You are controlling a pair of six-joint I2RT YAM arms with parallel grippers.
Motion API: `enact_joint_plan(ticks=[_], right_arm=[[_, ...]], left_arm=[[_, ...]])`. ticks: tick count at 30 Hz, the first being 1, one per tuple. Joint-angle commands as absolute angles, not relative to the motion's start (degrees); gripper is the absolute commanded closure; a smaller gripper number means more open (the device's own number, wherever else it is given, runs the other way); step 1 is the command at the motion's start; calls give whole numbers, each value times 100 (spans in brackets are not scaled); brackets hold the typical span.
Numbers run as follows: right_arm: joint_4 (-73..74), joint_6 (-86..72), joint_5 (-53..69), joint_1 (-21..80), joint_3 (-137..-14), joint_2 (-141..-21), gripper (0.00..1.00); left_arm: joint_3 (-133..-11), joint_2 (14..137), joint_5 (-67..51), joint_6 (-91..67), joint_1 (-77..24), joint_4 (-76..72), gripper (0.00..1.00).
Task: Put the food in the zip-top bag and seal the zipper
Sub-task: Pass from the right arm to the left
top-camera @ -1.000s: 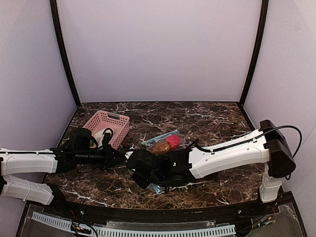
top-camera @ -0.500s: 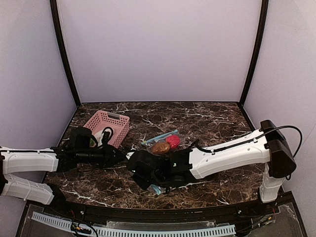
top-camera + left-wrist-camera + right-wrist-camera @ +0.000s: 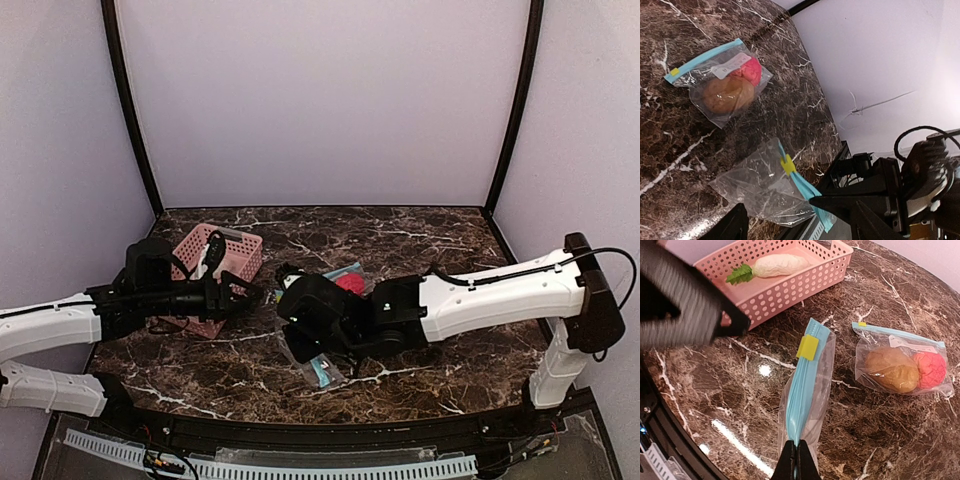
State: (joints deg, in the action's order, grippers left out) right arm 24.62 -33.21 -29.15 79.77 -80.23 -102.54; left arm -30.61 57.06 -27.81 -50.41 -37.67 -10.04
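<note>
Clear plastic and a blue zipper strip are what the empty bag (image 3: 807, 390) is made of. It is pinched at one end of that strip by the right end effector (image 3: 796, 462), whose jaws are closed tight on it. The bag is laid out over the desk (image 3: 880, 440) toward the near edge, with its mouth apparently shut. The left end effector (image 3: 250, 293) is seen with its fingers spread wide and nothing held, just beside the pink basket (image 3: 785, 295) on the left side of the desk.

Part of the food is judged to be packed already. The bun (image 3: 890, 370) and the red ball (image 3: 931, 369) are enclosed side by side in a second bag (image 3: 875, 342), laid flat near the middle of the desk. The white piece (image 3: 777, 264) and its green sprig (image 3: 741, 274) are left in the basket.

The step in hand is taken to be the readying of the empty bag. Next, its mouth would need to be pulled open while the strip is pinched, so that the white piece can be fetched from the basket and slid in.

A white label (image 3: 910, 344) is stuck on the second bag, but its writing cannot be read. A plain yellow tab (image 3: 807, 347) is carried on each zipper. No brand is seen.
</note>
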Motion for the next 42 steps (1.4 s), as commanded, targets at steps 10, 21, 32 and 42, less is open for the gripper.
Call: enact_joint_plan(ticks=[10, 21, 32, 42], right_arm=[[1646, -3218, -2505, 7896, -7532, -9620, 100], [1444, -3200, -2472, 7890, -7403, -9510, 100], [1385, -3184, -2450, 7892, -7370, -9501, 100], [1288, -3146, -2399, 7888, -7322, -9469, 100]], left_arm=[[-2839, 5953, -2759, -5578, -4591, -2185, 43], [-2784, 6183, -2733, -5739, -4599, -2326, 67], [-2786, 6378, -2784, -5808, -4614, -2375, 84], [-2774, 6508, -2802, -5933, -4620, -2612, 90]])
